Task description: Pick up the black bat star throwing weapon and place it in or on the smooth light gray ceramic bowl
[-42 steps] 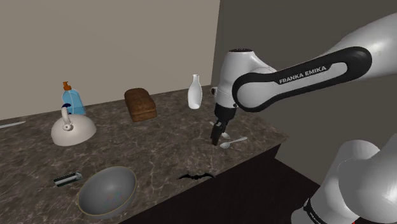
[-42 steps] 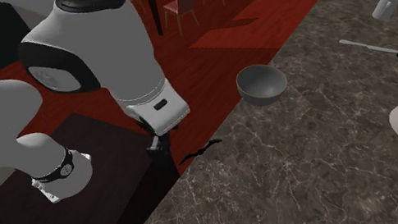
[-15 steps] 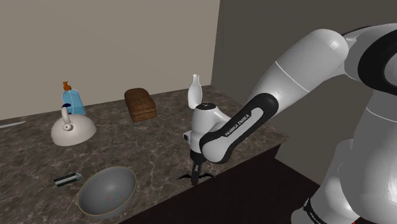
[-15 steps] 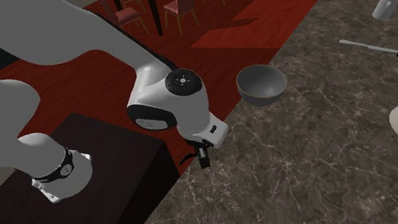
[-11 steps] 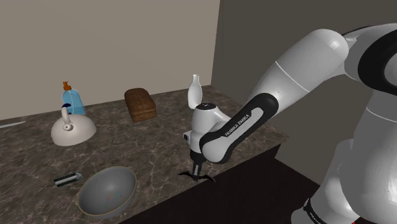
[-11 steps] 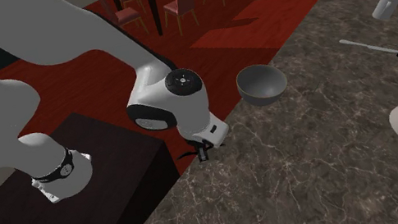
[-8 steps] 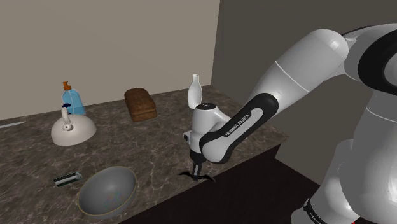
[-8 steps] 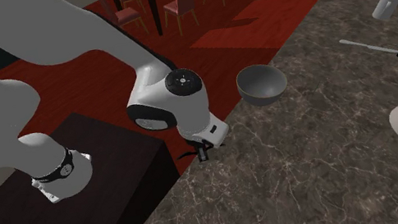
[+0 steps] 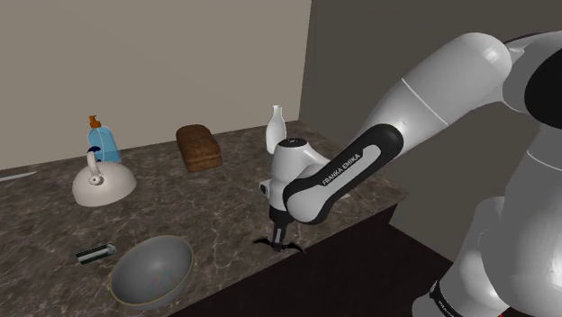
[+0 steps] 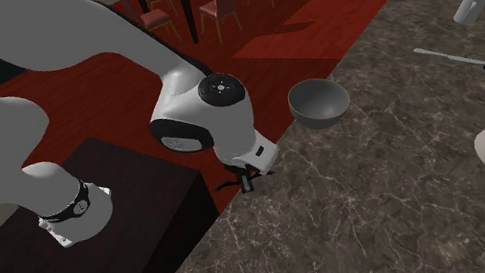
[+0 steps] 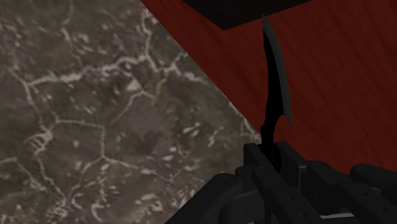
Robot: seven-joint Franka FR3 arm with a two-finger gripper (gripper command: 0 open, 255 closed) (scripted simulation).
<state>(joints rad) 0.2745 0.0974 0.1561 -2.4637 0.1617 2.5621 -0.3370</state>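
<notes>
Thin black bat-shaped throwing star (image 11: pixel 277 89) is held edge-on, clamped between black fingers (image 11: pixel 256 167) and projecting ahead of them; dark marbled counter (image 9: pixel 207 194) edge beneath. Judged light, rigid, slick, sharp-pointed; central body is best gripped.

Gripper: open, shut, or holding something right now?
Gripper: shut on the bat star, which is clasped between the fingers.
</notes>
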